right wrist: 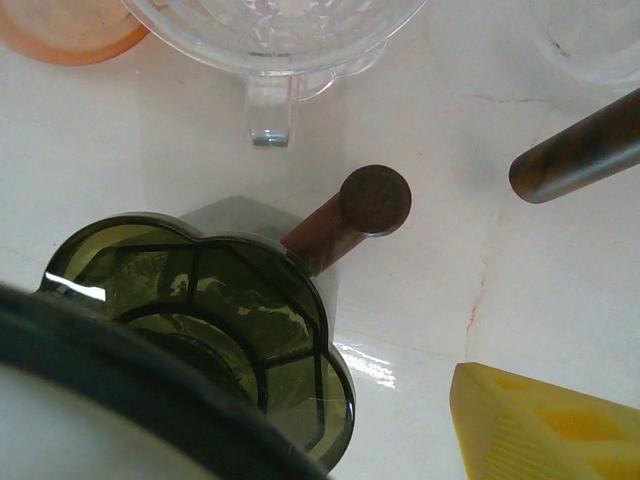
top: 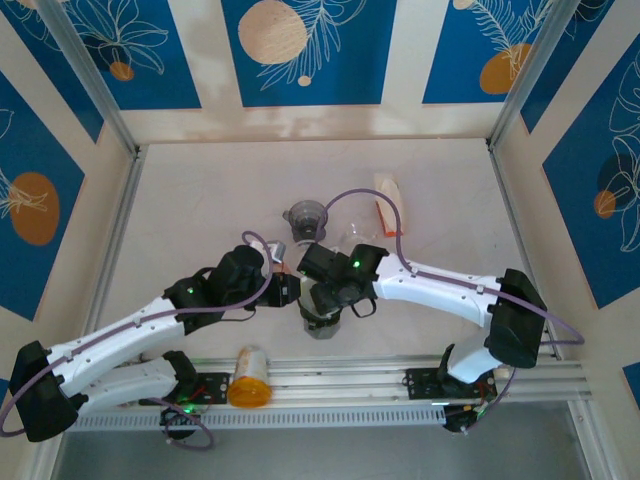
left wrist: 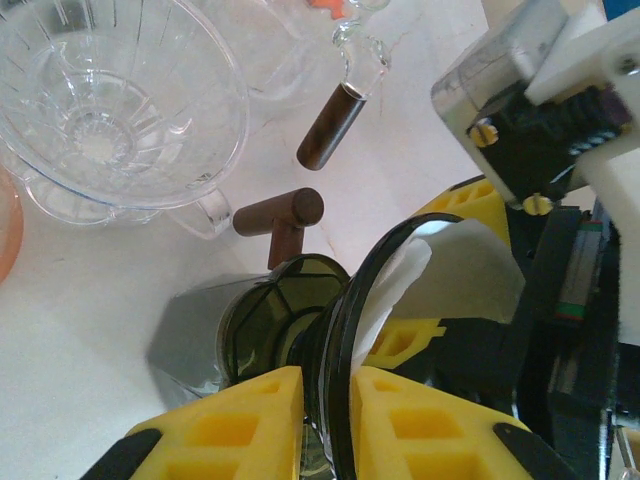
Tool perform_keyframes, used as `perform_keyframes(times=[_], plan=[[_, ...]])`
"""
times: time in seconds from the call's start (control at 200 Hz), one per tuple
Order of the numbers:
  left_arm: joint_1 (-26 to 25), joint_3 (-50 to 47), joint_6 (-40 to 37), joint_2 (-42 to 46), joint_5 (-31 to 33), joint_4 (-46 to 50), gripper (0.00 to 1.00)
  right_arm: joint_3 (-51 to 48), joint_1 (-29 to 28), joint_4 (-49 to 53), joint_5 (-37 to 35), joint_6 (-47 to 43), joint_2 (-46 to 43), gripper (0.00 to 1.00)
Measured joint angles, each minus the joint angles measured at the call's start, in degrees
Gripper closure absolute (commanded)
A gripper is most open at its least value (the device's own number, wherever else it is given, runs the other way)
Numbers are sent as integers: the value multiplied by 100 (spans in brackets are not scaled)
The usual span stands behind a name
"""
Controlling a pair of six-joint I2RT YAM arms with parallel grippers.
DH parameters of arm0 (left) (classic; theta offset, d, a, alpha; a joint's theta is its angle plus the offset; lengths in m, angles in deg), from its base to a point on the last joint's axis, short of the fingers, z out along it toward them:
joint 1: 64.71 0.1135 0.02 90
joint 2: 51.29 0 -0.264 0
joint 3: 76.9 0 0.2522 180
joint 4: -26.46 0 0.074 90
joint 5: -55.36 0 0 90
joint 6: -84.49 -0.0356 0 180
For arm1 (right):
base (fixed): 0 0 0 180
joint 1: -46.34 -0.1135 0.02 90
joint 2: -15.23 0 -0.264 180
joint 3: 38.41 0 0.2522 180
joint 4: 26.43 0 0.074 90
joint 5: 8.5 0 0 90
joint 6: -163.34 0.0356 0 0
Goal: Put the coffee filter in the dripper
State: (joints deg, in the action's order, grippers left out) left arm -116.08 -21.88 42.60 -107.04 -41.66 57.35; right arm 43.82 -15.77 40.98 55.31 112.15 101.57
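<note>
The dripper is smoked green-black plastic with a scalloped base and a brown handle. It stands at the middle of the table, where both arms meet. My left gripper is shut on the dripper's dark rim. The white paper coffee filter lies against the inside of that rim and sticks out past it. My right gripper hangs over the dripper with its jaws wide apart. One of its yellow fingers stands clear over the table, and the other is hidden behind the rim and the filter.
A clear glass dripper stands just beyond, beside an orange lid. A glass vessel has a brown handle. Farther back are a grey dripper and a filter packet. An orange bottle lies on the near rail.
</note>
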Motion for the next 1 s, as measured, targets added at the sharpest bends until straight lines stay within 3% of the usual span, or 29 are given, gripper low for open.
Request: perform_keyframes(times=[0.52,0.715,1.0], plan=[[0,-39,26,0,0,-48,79,7,-59,24,-138,26,-177,31],[0,-39,52,0,0,-46,77,13,-90,144,-356,136,-1180,31],[0,-52,107,0,0,-52,63,-549,-94,354,-605,699,-2850,33]])
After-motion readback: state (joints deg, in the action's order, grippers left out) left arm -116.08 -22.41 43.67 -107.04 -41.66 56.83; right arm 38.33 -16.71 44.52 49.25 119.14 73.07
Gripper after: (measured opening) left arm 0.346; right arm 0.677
